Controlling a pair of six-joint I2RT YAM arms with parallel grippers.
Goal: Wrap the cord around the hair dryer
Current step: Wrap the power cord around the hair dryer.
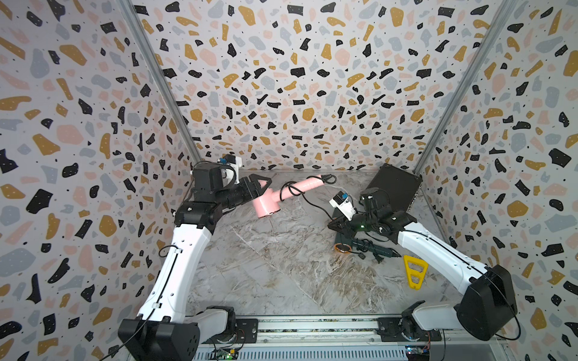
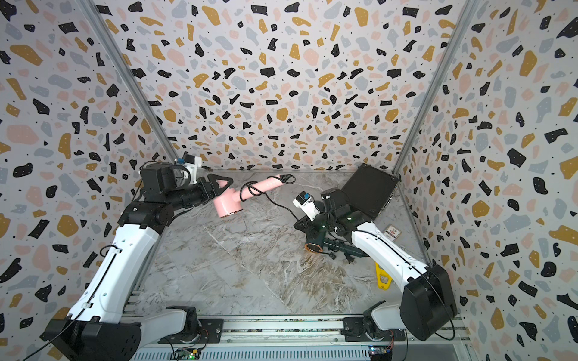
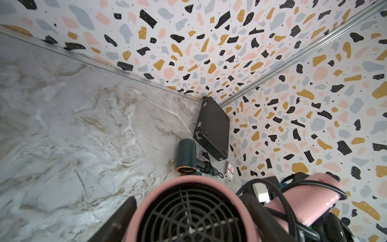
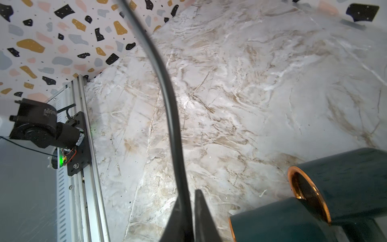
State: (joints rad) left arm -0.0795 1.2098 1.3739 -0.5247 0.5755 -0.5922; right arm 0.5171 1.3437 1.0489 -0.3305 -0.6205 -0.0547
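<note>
Right wrist view: cord (image 4: pixel 167 104) pinched between right fingers (image 4: pixel 206 222); left fingers (image 1: pixel 261 184) grip pink hair dryer (image 1: pixel 266 204), handle (image 1: pixel 301 187) away from them.

On the left: reaching forward and inward, wrist roughly level, clamping the barrel of the pink hair dryer (image 1: pixel 266 204) in the left gripper (image 1: pixel 262 191). On the right: folded low, elbow bent, holding the right gripper (image 4: pixel 191 201) with jaws closed on the black cord (image 4: pixel 167 94), pinching it.

Pink hair dryer (image 1: pixel 266 203), black cord (image 1: pixel 308 200); dark teal dryer (image 3: pixel 186 153), copper-rimmed, 3 o'clock; yellow tool (image 1: pixel 414 272), 4 o'clock; black case (image 1: pixel 395 187), 2 o'clock; grey-white marble table (image 1: pixel 281 265), tan veins; terrazzo-speckled walls (image 1: pixel 297 78)
</note>
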